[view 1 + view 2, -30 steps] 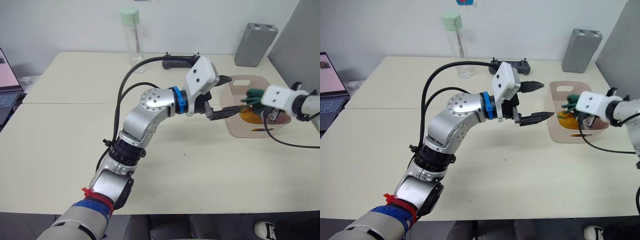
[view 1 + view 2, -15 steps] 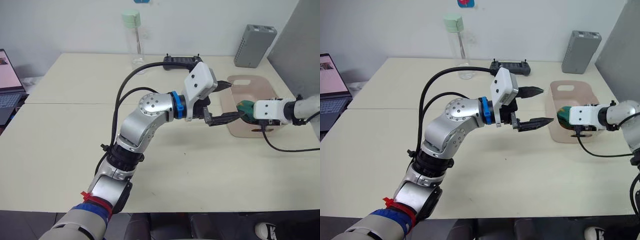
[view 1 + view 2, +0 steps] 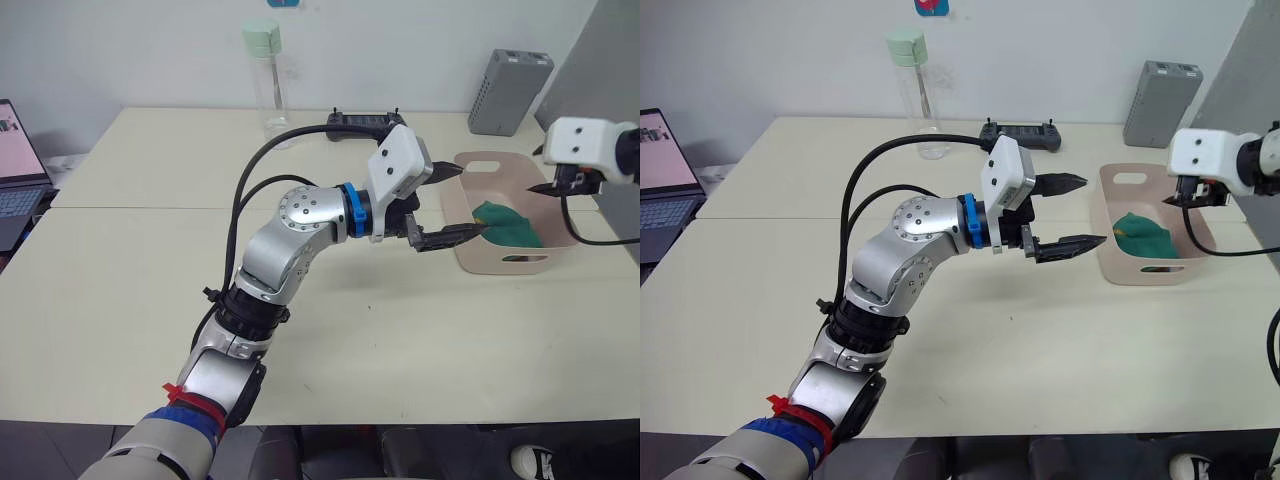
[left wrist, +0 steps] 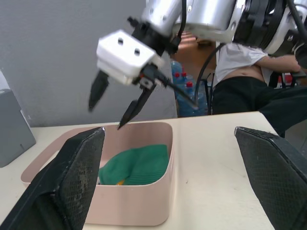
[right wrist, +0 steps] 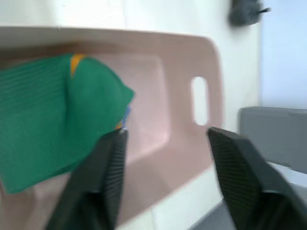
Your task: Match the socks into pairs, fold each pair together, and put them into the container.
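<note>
Green socks [image 3: 1143, 236] lying folded in the pink container [image 3: 1112, 262] at the right of the tabletop [image 3: 940, 330] (yellow and blue bits peeking from under). Right hand [image 3: 1188, 200] above the container, fingers spread, empty. Left hand [image 3: 1072, 213] just left of the container, fingers wide apart, holding nothing.

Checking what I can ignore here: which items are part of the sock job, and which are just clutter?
Job:
green socks, lying in the tub
pink container
left hand, open
right hand, open

Clutter:
water bottle
grey box
black controller
laptop
</note>
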### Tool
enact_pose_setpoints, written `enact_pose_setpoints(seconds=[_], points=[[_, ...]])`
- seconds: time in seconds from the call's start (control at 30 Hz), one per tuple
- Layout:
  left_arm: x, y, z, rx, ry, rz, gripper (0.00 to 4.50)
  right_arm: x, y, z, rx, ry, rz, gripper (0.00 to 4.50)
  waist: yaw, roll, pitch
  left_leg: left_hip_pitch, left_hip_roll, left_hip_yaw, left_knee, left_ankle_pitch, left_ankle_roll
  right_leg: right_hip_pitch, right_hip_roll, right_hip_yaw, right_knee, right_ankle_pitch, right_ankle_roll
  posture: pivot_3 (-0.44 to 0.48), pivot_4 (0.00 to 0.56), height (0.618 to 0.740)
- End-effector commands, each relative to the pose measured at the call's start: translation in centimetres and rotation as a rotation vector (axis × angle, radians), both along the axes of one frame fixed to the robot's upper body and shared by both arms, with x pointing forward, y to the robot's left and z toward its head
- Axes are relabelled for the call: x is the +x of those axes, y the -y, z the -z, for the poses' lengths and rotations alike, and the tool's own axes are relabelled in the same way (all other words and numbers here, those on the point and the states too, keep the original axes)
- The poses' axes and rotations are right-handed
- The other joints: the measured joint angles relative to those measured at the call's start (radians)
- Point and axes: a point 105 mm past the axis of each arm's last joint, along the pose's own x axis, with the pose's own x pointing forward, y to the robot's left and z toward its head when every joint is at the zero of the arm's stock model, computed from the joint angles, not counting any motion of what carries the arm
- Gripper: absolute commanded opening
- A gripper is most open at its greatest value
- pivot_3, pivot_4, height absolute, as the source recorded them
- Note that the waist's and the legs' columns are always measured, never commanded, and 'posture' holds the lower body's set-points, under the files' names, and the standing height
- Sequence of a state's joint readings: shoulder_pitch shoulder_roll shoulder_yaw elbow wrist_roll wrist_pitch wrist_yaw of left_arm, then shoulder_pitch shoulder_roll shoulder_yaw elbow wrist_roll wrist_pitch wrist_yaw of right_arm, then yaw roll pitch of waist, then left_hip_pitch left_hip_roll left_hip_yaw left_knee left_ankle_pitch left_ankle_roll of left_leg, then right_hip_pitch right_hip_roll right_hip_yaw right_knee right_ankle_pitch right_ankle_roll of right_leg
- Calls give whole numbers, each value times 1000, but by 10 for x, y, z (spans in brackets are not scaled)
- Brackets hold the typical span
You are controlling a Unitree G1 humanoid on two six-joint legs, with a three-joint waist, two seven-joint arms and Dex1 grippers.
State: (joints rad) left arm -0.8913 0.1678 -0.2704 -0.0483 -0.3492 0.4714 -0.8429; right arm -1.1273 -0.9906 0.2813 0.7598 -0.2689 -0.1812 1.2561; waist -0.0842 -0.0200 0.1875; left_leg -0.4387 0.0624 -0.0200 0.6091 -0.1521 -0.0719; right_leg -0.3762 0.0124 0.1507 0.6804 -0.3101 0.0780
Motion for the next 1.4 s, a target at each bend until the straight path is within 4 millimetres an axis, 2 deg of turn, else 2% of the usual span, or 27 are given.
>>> enact_pose_setpoints(seconds=[0.03,0.17,0.33,0.4,0.57,0.7,0.73,0.83,0.87,0.93,1.0,1.03,1.1,1.2,1.3,1.4], points=[[-3,-2,-10,-20,50,3,4500,3,-2,19,-1,-67,-9,1393,0,0,0,0,0,0,0,0,0,0,0,0,0,0,0,0,150,740],[-1,-5,-3,-16,42,-2,4500,14,-7,45,-18,-120,13,37,-1,0,0,2,0,0,-1,0,0,1,0,0,0,0,-1,0,150,740],[6,-7,6,-8,35,-14,4500,22,-4,70,-67,-160,61,37,0,0,0,2,0,0,0,0,0,2,0,0,1,0,-1,0,150,740],[10,-9,11,-5,30,-22,4500,25,-1,68,-84,-133,80,37,0,0,0,3,0,0,0,0,0,3,0,0,0,0,-1,0,150,740],[8,-13,12,3,28,-23,4500,30,-5,41,-42,-59,67,37,-1,1,0,4,0,0,0,0,0,4,0,0,1,0,0,0,150,740],[16,-32,13,7,13,-84,4500,28,-10,-17,117,80,42,37,-3,5,3,4,0,0,-1,0,0,3,0,1,1,1,0,0,150,740],[19,-37,14,5,12,-101,4500,28,-12,-25,150,108,39,37,-4,5,3,4,0,0,-1,0,0,3,0,1,1,0,0,0,150,740],[38,-66,12,-18,8,-245,4500,27,-30,-52,327,212,-19,623,-5,5,3,4,1,-1,-3,0,0,3,1,-2,1,0,-2,0,150,740],[43,-80,12,-36,-2,-302,4500,25,-43,-59,429,240,-57,972,-6,5,3,4,1,-2,-3,0,0,3,1,-1,1,0,-2,0,150,740],[50,-103,15,-66,-19,-392,4500,19,-71,-61,603,249,-126,1675,-6,5,2,4,1,-2,-3,0,0,3,1,-1,1,0,-2,0,150,740],[50,-121,24,-72,-40,-460,4500,8,-99,-55,754,244,-171,2409,-5,5,2,4,1,-3,-2,0,0,3,1,-2,2,0,-2,0,150,740],[50,-134,32,-73,-60,-508,4500,1,-117,-45,844,228,-190,2788,-3,5,2,4,1,-3,-3,0,0,4,1,-3,2,0,-2,0,150,740],[46,-155,48,-54,-81,-593,4500,-15,-144,-20,973,186,-189,3494,-1,5,2,3,1,-4,-3,0,0,3,1,-4,3,0,-2,0,150,740],[36,-179,68,-56,-125,-691,4500,-34,-167,18,1091,128,-115,4473,10,5,2,1,1,-5,-3,0,0,2,1,-5,4,-1,-4,0,150,740],[22,-199,93,-60,-194,-775,4500,-54,-183,62,1151,65,-29,4473,28,4,2,-2,0,-6,-1,0,-1,1,0,-6,3,-1,-4,0,150,740],[8,-215,117,-58,-249,-854,4500,-70,-189,97,1147,30,61,4473,30,1,0,0,1,-6,-1,0,-1,3,0,-6,1,-2,-3,0,150,740]])
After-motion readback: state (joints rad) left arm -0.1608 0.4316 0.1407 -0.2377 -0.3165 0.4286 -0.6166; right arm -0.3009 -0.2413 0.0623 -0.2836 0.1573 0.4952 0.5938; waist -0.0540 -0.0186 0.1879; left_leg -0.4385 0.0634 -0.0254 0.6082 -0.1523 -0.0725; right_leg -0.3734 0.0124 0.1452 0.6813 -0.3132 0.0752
